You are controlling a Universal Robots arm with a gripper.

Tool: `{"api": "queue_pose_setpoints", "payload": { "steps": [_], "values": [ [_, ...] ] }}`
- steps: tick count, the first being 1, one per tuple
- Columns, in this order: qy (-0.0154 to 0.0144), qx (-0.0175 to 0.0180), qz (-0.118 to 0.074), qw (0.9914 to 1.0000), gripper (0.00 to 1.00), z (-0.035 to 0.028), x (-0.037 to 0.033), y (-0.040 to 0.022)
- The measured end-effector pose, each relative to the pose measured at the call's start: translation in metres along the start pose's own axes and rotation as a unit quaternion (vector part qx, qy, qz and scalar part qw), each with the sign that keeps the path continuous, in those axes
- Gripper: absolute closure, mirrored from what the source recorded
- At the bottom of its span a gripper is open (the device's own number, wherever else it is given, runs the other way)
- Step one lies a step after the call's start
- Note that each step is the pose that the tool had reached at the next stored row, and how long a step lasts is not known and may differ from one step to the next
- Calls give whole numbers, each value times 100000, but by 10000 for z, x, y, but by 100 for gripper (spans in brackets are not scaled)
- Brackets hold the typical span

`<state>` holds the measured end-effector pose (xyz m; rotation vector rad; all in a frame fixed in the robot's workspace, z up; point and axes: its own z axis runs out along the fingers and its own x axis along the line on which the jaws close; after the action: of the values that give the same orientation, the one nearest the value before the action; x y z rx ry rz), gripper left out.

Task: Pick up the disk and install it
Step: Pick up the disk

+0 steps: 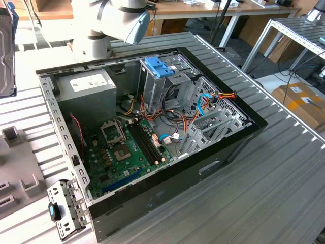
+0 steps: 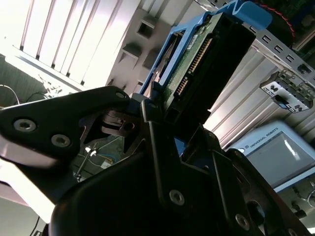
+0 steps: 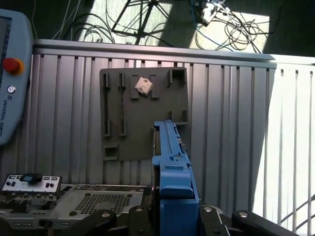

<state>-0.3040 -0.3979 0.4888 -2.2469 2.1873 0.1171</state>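
Nearest us in both wrist views, the end effector [image 2: 162,123] is closed tight on the disk [image 2: 206,64]. The second wrist view shows its connector edge and the first a blue rail, both outside the computer case [image 1: 167,188]. The arm [image 1: 117,20] rises beyond that case.

Hidden parts of your dark rectangular hard disk [image 2: 206,64] in blue plastic rails
The black gripper [image 2: 165,118] covers one end of it in the second wrist view; in the first wrist view the hard disk [image 3: 172,167] runs off the picture's edge.
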Motion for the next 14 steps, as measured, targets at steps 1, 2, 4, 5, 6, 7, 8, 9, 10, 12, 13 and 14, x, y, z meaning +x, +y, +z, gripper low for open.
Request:
{"api": "queue_pose_setpoints", "payload": {
  "steps": [1,2,4,5,6,7,8,9,10,12,13,14],
  "values": [
    [306,1,132,99999,63,4,0,-12],
    [515,-7,170,99999,63,5,1,-24],
    [886,-11,241,99996,63,11,2,-69],
    [1048,-16,277,99994,63,13,3,-93],
    [1140,-14,307,99993,63,15,4,-111],
    [1190,-13,328,99992,63,16,6,-137],
    [1193,-13,331,99992,63,16,7,-155],
    [1197,-20,332,99992,63,15,8,-174],
    [1165,-19,335,99993,63,14,11,-192],
    [1125,-33,328,99993,63,12,17,-235],
    [1115,-48,329,99993,63,11,22,-273],
    [1116,-62,329,99993,63,10,26,-304]
  ]
}}
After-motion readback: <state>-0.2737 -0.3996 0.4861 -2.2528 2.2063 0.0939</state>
